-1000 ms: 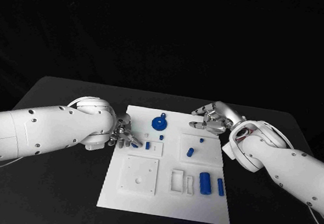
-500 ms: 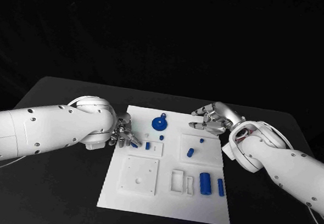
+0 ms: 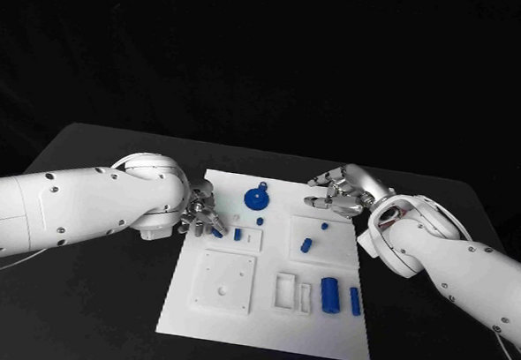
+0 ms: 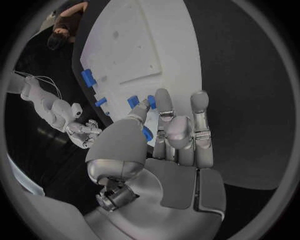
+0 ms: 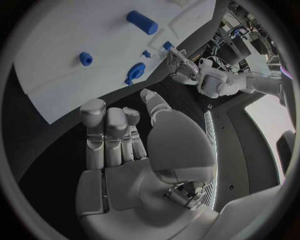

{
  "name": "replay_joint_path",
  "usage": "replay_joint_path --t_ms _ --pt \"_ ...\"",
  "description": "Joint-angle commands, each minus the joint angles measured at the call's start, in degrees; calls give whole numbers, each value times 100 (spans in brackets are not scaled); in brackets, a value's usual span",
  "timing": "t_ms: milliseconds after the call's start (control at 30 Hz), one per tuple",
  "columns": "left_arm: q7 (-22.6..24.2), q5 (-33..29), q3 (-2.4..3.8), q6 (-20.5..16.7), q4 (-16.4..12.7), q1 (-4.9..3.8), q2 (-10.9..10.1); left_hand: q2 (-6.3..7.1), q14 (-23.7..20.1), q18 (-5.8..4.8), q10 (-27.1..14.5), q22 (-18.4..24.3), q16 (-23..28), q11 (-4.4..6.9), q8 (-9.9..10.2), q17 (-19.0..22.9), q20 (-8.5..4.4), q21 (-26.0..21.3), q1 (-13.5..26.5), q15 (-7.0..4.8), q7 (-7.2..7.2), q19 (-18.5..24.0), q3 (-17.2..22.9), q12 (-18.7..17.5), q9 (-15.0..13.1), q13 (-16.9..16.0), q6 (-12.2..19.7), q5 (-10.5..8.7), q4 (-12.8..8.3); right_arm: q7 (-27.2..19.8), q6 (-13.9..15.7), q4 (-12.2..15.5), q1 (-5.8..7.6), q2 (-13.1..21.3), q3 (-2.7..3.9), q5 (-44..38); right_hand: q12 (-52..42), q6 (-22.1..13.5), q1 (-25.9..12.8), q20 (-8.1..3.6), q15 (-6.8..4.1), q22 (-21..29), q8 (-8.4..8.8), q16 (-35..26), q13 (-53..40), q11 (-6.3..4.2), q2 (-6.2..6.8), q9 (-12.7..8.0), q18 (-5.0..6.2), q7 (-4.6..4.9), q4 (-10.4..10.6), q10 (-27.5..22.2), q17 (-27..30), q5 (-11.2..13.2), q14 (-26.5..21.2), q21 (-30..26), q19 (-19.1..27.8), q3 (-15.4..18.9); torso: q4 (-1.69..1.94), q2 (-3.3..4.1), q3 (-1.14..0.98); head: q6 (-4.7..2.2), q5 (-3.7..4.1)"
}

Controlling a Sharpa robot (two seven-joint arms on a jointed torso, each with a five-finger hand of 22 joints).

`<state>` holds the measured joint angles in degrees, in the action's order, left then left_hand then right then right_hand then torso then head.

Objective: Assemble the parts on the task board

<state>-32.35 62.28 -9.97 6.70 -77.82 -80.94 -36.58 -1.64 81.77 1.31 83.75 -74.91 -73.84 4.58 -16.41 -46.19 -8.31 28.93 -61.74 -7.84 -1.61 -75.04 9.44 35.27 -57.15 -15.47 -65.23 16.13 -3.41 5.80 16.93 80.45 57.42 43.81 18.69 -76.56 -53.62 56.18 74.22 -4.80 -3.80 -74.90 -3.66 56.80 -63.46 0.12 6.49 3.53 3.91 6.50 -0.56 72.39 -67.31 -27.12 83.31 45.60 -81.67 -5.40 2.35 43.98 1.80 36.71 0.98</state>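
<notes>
Tagger: Left hand (image 3: 199, 212) has crept slightly further over the task board (image 3: 269, 323) edge since a second ago. Right hand (image 3: 342, 193) same spot, parts unmoved.

Checker: Left hand state?

Tagger: Fingers close together, held over the board's left edge. Left wrist view shows a small blue piece (image 4: 147, 134) against the thumb and one finger. Cannot tell if it's pinched or just lying under them.

Checker: Right hand?

Tagger: Fingers curled in toward the palm, nothing in them, hovering at the board's far corner on its own side.

Checker: Other parts?

Tagger: Blue disc (image 3: 257, 199) sits between the two hands, nearer the left one. Blue cylinder (image 3: 330, 294) lies well apart from both, toward the robot, just beside a thinner blue pin (image 3: 355, 301).
</notes>
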Motion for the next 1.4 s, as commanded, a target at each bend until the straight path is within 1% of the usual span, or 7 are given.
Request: replay_joint_path --t_ms 33,567,933,1067,1233,1333,1400 --pt "-52 -97 -32 86 -9 46 19 -35 40 77 307 -105 30 19 18 -2 15 -4 -26 17 -31 -34 32 17 12 8 12 22 -73 -32 -39 4 -5 -4 2 -19 25 -20 -67 -3 -2 -559 19 -14 6 -7 -1 -4 22 11 -7 -36 6 -3 3 -26 -38 -18 -1 2 0 -1 7" --pt "-52 -132 -31 39 -10 46 37 -176 40 118 307 -106 37 2 12 14 55 -4 -298 37 1 -25 237 13 21 12 54 64 -282 -30 -44 9 -6 0 2 -19 25 -19 -84 -3 -1 -559 18 -19 6 -7 -1 -3 22 11 -6 -35 8 -3 3 -27 -40 -25 0 1 1 -1 15" --pt "-33 -203 -31 15 -31 45 52 -165 40 164 308 -106 35 -7 -7 22 92 7 -330 56 26 -14 441 3 32 17 88 429 -446 -30 -44 13 -6 1 2 -19 25 -19 -84 -3 -1 -559 18 -19 6 -7 -1 -3 22 11 -6 -35 8 -3 3 -27 -40 -25 0 3 3 2 17" --pt "-26 -210 -31 -3 -42 45 59 -122 39 177 308 -106 39 -8 -4 29 99 13 -300 57 33 -9 525 -6 47 22 101 659 -498 -30 -45 15 -6 1 2 -19 25 -19 -84 -3 -1 -559 18 -19 6 -7 -1 -3 22 11 -6 -35 8 -3 3 -27 -40 -25 2 1 2 1 18" --pt "-21 -226 -31 -22 -54 45 65 -99 38 186 308 -107 41 -7 -6 31 104 21 -274 60 36 -11 582 -14 56 26 104 736 -528 -30 -44 17 -7 3 2 -19 25 -19 -84 -3 -1 -559 18 -19 6 -7 -1 -3 22 11 -6 -35 8 -3 3 -27 -40 -25 2 2 2 1 17" --pt "-19 -239 -31 -30 -59 45 69 -64 40 185 308 -108 39 -5 -16 28 97 28 -248 57 37 -12 631 -16 49 29 108 989 -548 -30 -44 18 -7 4 2 -19 25 -19 -84 -3 -1 -559 18 -19 6 -7 -1 -3 22 11 -6 -35 8 -3 3 -27 -40 -25 2 1 2 0 16" --pt "-19 -246 -31 -29 -61 45 71 -49 40 183 308 -108 39 -5 -20 26 94 34 -228 56 38 -11 668 -15 46 29 110 1032 -554 -30 -44 18 -7 4 2 -19 25 -19 -84 -3 -1 -559 18 -19 6 -7 -1 -3 22 11 -6 -35 8 -3 3 -27 -40 -25 1 0 1 0 16"
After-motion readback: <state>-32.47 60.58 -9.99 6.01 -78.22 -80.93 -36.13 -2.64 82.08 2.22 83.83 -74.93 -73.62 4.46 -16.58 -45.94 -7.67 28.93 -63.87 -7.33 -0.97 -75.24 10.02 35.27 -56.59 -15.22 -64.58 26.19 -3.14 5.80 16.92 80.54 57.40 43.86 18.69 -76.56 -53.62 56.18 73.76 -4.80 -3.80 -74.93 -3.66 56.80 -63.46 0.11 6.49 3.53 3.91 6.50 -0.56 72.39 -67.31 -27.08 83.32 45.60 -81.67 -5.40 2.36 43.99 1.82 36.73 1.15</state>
